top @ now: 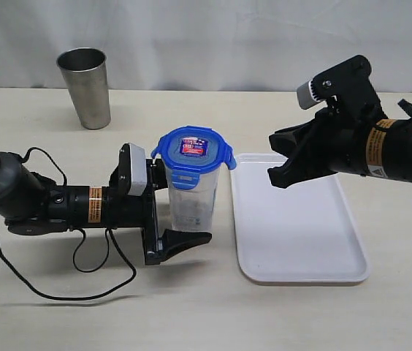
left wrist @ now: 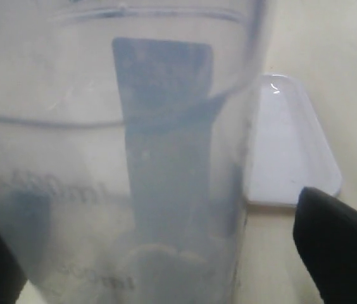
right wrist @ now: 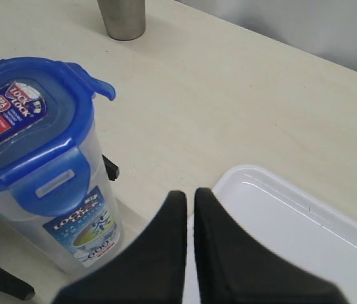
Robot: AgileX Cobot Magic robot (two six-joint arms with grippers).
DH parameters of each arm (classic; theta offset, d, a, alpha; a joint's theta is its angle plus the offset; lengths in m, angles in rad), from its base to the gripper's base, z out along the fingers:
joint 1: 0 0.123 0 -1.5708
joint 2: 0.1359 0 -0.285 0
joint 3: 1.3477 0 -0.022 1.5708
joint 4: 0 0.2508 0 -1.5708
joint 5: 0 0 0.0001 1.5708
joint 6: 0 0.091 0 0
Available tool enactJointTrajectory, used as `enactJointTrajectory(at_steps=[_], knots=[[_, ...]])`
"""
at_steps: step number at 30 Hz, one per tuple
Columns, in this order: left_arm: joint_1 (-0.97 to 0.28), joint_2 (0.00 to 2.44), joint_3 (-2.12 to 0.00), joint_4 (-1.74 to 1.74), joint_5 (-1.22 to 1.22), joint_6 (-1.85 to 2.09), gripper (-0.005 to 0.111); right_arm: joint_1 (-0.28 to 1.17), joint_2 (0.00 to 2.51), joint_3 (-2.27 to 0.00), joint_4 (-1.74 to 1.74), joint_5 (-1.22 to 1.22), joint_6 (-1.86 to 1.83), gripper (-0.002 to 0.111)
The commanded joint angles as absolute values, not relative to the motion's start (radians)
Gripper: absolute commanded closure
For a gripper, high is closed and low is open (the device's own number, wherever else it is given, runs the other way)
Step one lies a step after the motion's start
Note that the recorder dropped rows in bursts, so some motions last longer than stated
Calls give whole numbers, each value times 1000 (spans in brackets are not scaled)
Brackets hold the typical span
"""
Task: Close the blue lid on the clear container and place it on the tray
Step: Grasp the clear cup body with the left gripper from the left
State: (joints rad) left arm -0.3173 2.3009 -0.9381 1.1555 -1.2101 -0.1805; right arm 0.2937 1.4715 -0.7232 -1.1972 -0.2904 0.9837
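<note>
Exterior view: left gripper jaws spread, straddling clear container, blue lid seated on top, standing beside tray; right wrist view: right gripper pressed together

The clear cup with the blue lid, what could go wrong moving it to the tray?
One flap of the blue lid sticks out, so the lid may not be fully snapped and could pop off. The clear container is tall and narrow; the left fingers stand wide open around it, so an uneven squeeze might tip it. Its base could also catch the rim of the tray.
</note>
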Motion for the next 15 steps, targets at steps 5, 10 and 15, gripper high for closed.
enactJointTrajectory(at_steps=[5, 10, 15], knots=[[-326, 2303, -944, 1122, -1221, -188, 38, 293, 1466, -718, -1193, -285, 988, 104], [-326, 2303, -944, 1122, -1221, -188, 76, 293, 1466, -718, -1193, -285, 1033, 104], [-324, 2303, -944, 1069, -1221, -188, 107, 293, 1466, -718, -1201, -287, 1098, 99]])
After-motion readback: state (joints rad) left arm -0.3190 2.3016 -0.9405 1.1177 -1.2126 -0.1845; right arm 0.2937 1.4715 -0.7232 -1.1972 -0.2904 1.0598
